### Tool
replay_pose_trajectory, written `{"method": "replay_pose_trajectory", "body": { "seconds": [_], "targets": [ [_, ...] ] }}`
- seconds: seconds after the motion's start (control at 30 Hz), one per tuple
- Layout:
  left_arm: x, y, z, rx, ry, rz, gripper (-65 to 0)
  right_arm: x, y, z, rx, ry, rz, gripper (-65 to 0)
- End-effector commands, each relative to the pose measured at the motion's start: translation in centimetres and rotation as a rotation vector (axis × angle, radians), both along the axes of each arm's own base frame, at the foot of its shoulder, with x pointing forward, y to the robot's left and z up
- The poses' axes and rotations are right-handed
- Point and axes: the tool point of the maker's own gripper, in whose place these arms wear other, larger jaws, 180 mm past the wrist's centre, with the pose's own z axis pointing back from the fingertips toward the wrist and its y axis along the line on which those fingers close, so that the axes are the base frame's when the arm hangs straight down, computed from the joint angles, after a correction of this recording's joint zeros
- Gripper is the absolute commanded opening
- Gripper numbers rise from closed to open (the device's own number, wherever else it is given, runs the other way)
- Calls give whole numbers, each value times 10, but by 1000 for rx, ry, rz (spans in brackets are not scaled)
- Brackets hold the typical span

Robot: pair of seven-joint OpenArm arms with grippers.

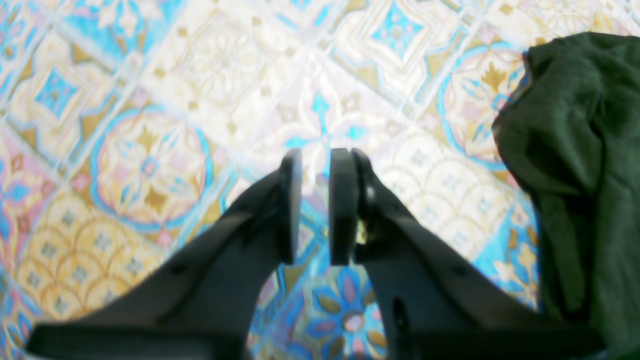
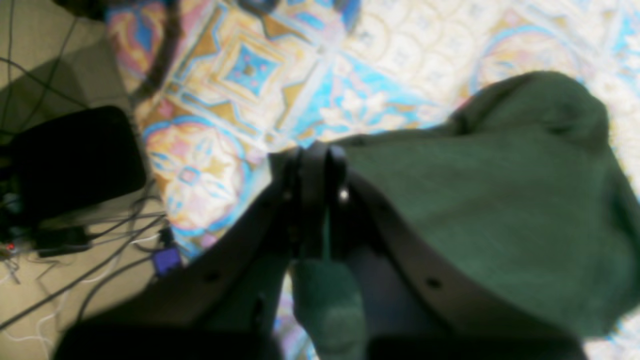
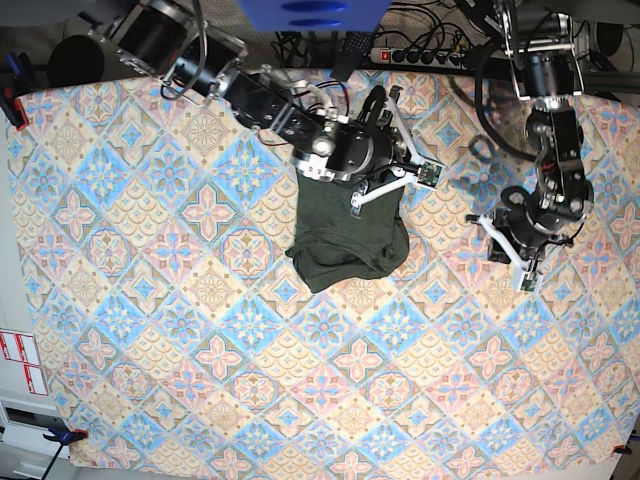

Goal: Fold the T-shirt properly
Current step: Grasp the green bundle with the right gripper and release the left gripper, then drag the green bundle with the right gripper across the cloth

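Note:
The T-shirt point(image 3: 345, 235) is a dark olive-green bunch lying in the middle of the patterned tablecloth point(image 3: 200, 330). My right gripper point(image 3: 375, 192) is at the bunch's upper right edge. In the right wrist view this gripper point(image 2: 315, 150) is shut on a fold of the T-shirt point(image 2: 500, 200), and a strip of fabric hangs down between the fingers. My left gripper point(image 3: 500, 235) hovers over bare cloth to the right of the shirt. In the left wrist view that gripper point(image 1: 317, 155) shows a narrow gap with nothing in it, and the T-shirt point(image 1: 575, 175) lies at the right edge.
A power strip point(image 3: 425, 55) and cables run along the table's far edge, beside a blue object point(image 3: 310, 12). In the right wrist view a black box point(image 2: 70, 160) and loose cables point(image 2: 75, 260) lie beyond the table's edge.

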Motion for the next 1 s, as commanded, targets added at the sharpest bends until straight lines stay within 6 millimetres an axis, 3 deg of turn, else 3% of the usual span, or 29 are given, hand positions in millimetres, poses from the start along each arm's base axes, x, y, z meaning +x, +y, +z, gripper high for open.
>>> {"method": "replay_pose_trajectory", "body": {
  "seconds": [0.0,0.1,0.23,0.3,0.4,0.6,0.77,0.97],
  "targets": [
    [5,7,19,21,-59,4,-565,10,20,15,50,-24,8,-650],
    [-2,0,19,11,-63,-1,-565,14,35,9,36,1,5,-650],
    [-7,-5,18,6,-63,-5,-565,8,32,-25,-26,82,-20,-650],
    [-8,-6,19,7,-67,-8,-565,8,40,-31,-21,99,-22,-650],
    [-12,-12,19,-1,-70,-12,-565,15,36,-42,-55,109,-31,-650],
    [-14,-13,24,6,-84,-18,-565,30,11,-61,-100,156,-119,-650],
    [-14,-13,27,9,-90,-18,-565,53,-32,-71,-121,169,-236,-650],
    [-14,-9,33,-16,-109,-2,-565,65,-87,-87,-196,164,-304,-650]
  ]
}}
